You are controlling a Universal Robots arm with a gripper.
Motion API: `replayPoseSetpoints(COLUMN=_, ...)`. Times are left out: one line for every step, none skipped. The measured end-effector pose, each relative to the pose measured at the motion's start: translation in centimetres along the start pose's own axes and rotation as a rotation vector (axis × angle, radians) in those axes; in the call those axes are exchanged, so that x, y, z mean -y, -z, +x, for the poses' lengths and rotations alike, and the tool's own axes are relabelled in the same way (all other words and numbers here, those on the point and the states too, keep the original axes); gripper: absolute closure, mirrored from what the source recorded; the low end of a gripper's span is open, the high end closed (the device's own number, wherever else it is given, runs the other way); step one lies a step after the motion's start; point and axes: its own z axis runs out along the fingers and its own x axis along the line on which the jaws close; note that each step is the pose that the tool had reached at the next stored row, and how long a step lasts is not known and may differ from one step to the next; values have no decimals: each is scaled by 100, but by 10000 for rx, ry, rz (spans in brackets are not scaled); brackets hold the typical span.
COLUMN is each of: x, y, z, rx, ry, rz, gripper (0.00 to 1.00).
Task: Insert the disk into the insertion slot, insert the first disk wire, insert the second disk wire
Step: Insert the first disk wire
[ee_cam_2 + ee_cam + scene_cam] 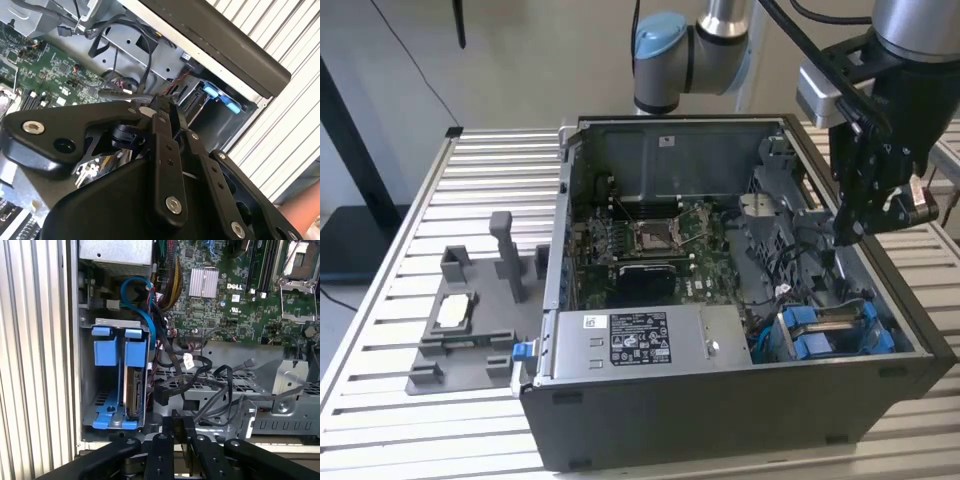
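The gripper (183, 415) hangs over the open computer case (740, 410), near the corner where the insertion slot (107, 390) sits. In both wrist views its two fingers (161, 120) are pressed together. Their tips are low among the wires, so it is hard to make out whether a thin wire is caught between them. The gripper body covers much of the second wrist view and hides what lies directly under it. There is one disk (134, 390). It stands on its edge inside the slot, in the half nearer to the motherboard (220, 315), and only its narrow brownish side can be seen. The rest is behind the blue plastic guides (136, 352) — two blue tabs side by side at the slot's mouth. Several black wires (200, 385) lie tangled just beside the slot, and their number cannot be counted exactly because they cross each other. One of them ends in a black plug (162, 392) that hangs free near the disk, and one blue wire (137, 295) curves above the slot. In the exterior view the gripper is above the case wall at the exterior view's right. On the slatted table (410, 200), at the exterior view's left, stands one grey holder (480, 330) with one small square chip (453, 312) — right beside the case.
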Motion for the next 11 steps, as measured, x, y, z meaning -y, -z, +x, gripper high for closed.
replayPoseSetpoints(x=0, y=0, z=3, rx=1, ry=-1, rz=-8, gripper=81)
replayPoseSetpoints(x=0, y=0, z=3, rx=0, ry=0, rz=-8, gripper=81)
replayPoseSetpoints(x=0, y=1, z=4, rx=1, ry=-2, rz=-9, gripper=81)
replayPoseSetpoints(x=0, y=1, z=5, rx=0, ry=-2, rz=-9, gripper=81)
replayPoseSetpoints(x=0, y=0, z=6, rx=1, ry=-2, rz=-9, gripper=81)
replayPoseSetpoints(x=-1, y=0, z=7, rx=1, ry=-2, rz=-9, gripper=81)
replayPoseSetpoints(x=0, y=0, z=6, rx=1, ry=-1, rz=-9, gripper=81)
replayPoseSetpoints(x=0, y=0, z=7, rx=1, ry=-1, rz=-9, gripper=81)
replayPoseSetpoints(x=0, y=1, z=7, rx=0, ry=-1, rz=-9, gripper=81)
replayPoseSetpoints(x=0, y=1, z=7, rx=0, ry=-1, rz=-11, gripper=81)
replayPoseSetpoints(x=0, y=1, z=7, rx=0, ry=-2, rz=-16, gripper=79)
